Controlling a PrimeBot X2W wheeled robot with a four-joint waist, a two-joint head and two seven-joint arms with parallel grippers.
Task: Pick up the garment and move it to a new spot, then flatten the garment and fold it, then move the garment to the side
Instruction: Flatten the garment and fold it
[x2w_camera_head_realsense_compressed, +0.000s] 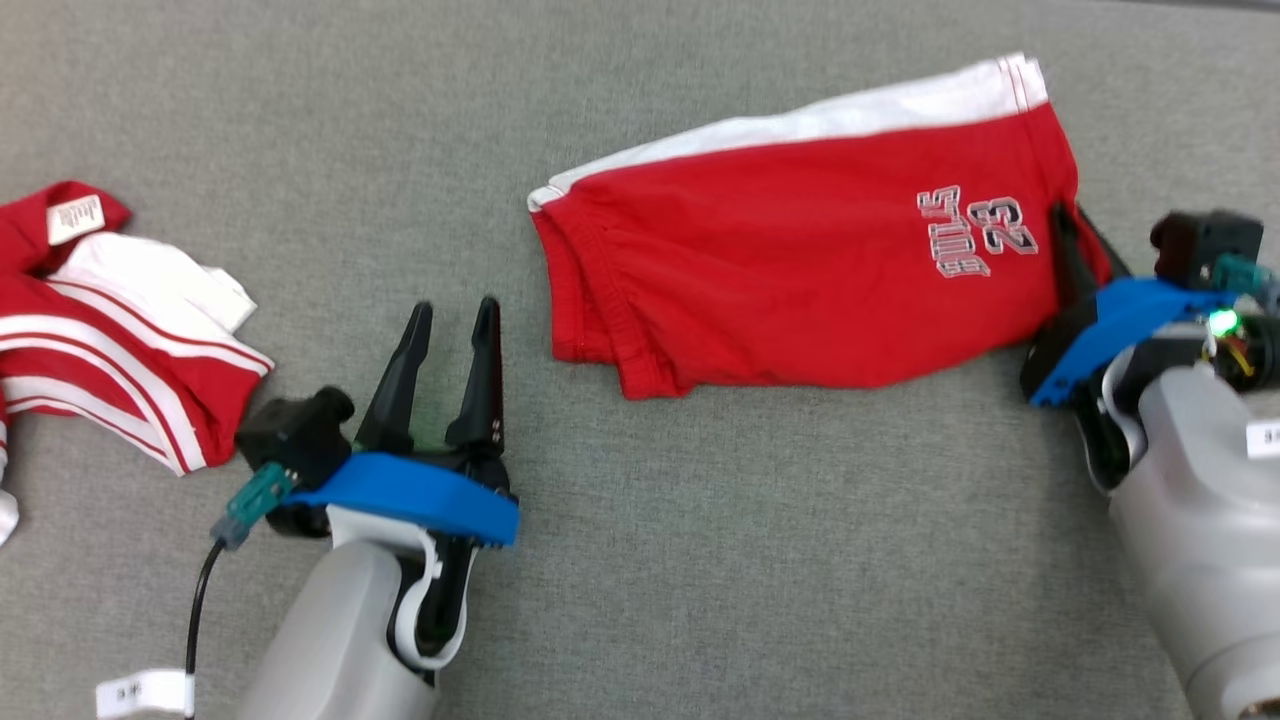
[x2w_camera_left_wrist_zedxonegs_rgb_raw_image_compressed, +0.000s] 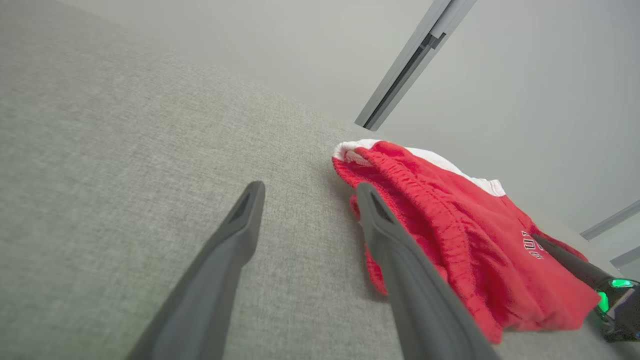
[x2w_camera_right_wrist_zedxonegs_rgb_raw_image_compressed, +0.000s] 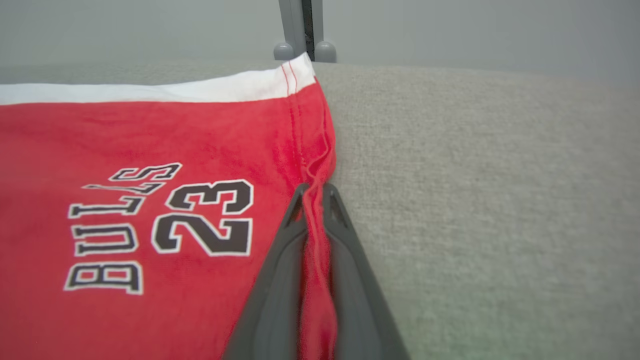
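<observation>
Grey woven cloth covers the worktop, and towards its far right lie the red shorts — folded flat, with a white band along the far edge. The right gripper is clamped on the hem at their right end. The left gripper stands empty with its fingers apart, near the waistband; a striped red-and-white garment lies further left — a pale wall rises behind.

It looked like a bare robotics test room: a table covered in plain grey cloth, blank pale walls crossed by a grey metal rail, and a red garment laid out.
</observation>
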